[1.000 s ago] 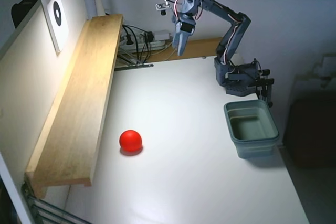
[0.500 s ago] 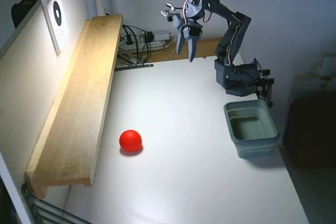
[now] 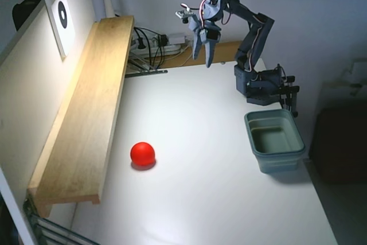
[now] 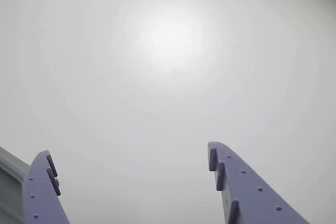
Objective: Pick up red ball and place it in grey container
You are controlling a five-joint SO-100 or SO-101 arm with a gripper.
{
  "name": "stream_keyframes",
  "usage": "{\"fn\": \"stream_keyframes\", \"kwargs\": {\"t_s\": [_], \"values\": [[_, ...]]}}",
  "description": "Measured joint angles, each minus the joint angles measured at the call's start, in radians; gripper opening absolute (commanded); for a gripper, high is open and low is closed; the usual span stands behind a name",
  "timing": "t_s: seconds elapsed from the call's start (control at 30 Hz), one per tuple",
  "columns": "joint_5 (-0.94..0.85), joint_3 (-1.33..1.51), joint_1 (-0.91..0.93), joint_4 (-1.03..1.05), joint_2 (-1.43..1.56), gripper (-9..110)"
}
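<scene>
Wrist view, jaws standing wide apart, holding nothing, hanging above bare white bench (image 4: pixel 168 77), red ball (image 3: pixel 142 153) lying well apart.

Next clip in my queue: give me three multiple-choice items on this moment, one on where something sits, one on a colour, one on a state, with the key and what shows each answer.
1. In the fixed view, where is the red ball?
A. inside the grey container
B. on the white table, near the wooden shelf
C. between the gripper's fingers

2. What colour is the table top?
A. white
B. black
C. green

3. How is the gripper?
A. shut on the ball
B. shut and empty
C. open and empty

Key: 1 B, the ball lies on bare table beside the wooden shelf, far from the grey container. 2 A, the surface is plain white. 3 C, the wrist view shows both fingers apart with only table between them.
</scene>
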Motion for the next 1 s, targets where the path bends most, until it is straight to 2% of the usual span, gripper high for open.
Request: {"fn": "stream_keyframes", "kwargs": {"t_s": [0.43,0.6,1.0], "values": [[0.0,0.046,0.0,0.0,0.034,38],[0.0,0.206,-0.002,-0.015,0.1,38],[0.0,0.578,-0.002,-0.236,0.255,38]]}}
